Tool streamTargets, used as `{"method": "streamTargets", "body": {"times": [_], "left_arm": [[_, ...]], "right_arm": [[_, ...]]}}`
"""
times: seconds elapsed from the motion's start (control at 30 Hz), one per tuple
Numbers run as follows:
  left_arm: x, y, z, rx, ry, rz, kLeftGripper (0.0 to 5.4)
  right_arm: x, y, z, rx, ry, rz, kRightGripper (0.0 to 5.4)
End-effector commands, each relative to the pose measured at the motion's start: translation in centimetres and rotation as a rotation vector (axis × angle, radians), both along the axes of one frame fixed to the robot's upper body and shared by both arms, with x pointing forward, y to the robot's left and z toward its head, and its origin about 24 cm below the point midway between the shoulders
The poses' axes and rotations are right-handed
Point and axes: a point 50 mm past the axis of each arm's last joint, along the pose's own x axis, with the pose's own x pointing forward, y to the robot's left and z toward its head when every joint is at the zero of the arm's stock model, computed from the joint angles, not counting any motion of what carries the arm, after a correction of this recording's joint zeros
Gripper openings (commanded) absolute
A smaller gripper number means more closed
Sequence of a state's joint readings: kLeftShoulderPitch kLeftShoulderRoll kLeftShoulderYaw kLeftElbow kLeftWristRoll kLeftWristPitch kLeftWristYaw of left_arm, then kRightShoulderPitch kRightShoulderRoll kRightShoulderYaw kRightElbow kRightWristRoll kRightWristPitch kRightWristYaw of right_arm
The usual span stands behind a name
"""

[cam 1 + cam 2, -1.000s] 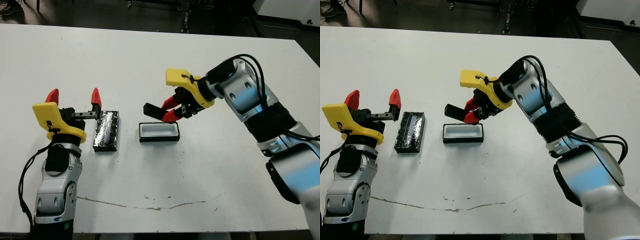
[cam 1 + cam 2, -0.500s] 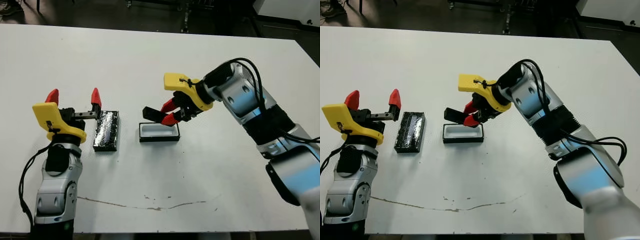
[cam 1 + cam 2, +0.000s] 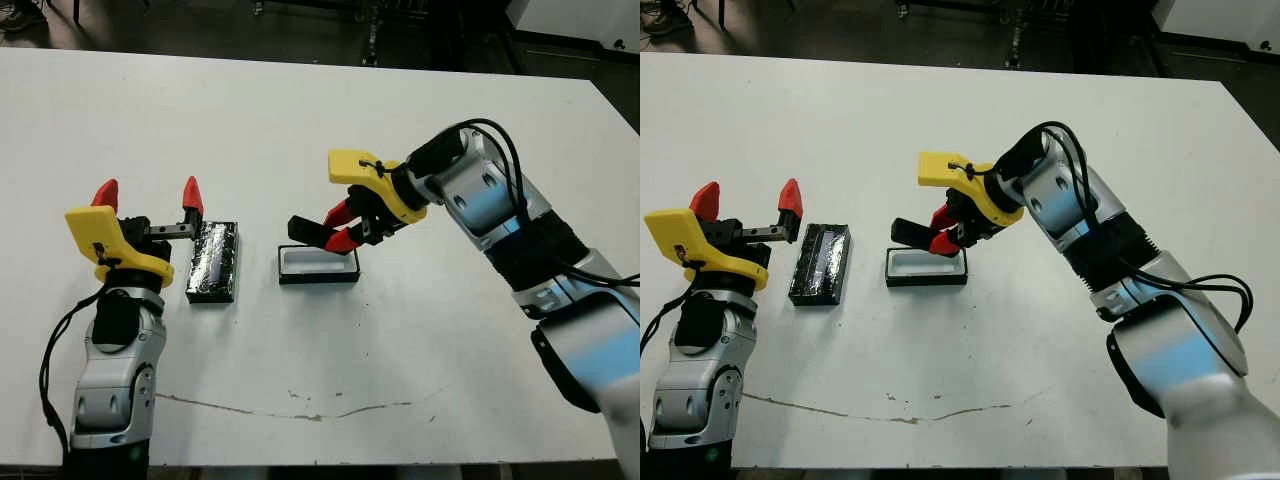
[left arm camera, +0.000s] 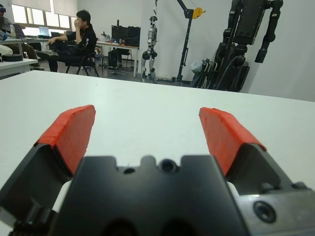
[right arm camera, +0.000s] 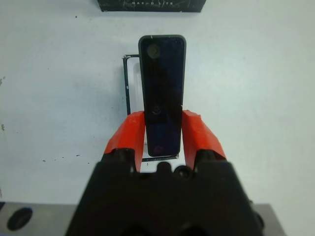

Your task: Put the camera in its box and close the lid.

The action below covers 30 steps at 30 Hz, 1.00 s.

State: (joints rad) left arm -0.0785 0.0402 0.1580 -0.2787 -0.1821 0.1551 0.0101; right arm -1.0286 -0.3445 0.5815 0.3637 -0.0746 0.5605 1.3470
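Note:
My right gripper (image 3: 342,226) is shut on the camera (image 5: 161,83), a thin black slab with a glossy bluish face, held by one end. The camera (image 3: 308,230) hangs just above the box (image 3: 319,265), a shallow black-walled tray with white lining, and lies along its length. In the right wrist view the box (image 5: 132,93) shows beneath and partly behind the camera. The lid (image 3: 213,262), a speckled black cover, lies flat on the table left of the box. My left gripper (image 3: 146,192) is open, held level just left of the lid, with nothing between its fingers.
The white table (image 3: 300,120) stretches wide behind the objects. A thin dark scratch line (image 3: 300,408) runs along the near part. In the left wrist view a seated person (image 4: 74,42) and robot stands (image 4: 246,44) show beyond the table's far edge.
My right gripper has shifted slightly with the camera, staying over the box. The left arm and the lid have not moved.

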Motion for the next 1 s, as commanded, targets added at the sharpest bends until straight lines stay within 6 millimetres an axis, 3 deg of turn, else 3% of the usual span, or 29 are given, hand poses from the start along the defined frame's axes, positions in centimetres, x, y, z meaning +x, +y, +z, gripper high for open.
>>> {"method": "streamTargets", "body": {"times": [0.03,1.0], "left_arm": [[-0.22,0.18,-0.28,0.002,0.011,0.01,5.4],[-0.31,0.23,-0.36,0.007,0.011,0.017,5.4]], "right_arm": [[-0.09,-0.01,-0.56,-0.007,0.008,0.009,1.73],[-0.39,-0.06,-1.33,-0.022,-0.008,0.046,1.73]]}}
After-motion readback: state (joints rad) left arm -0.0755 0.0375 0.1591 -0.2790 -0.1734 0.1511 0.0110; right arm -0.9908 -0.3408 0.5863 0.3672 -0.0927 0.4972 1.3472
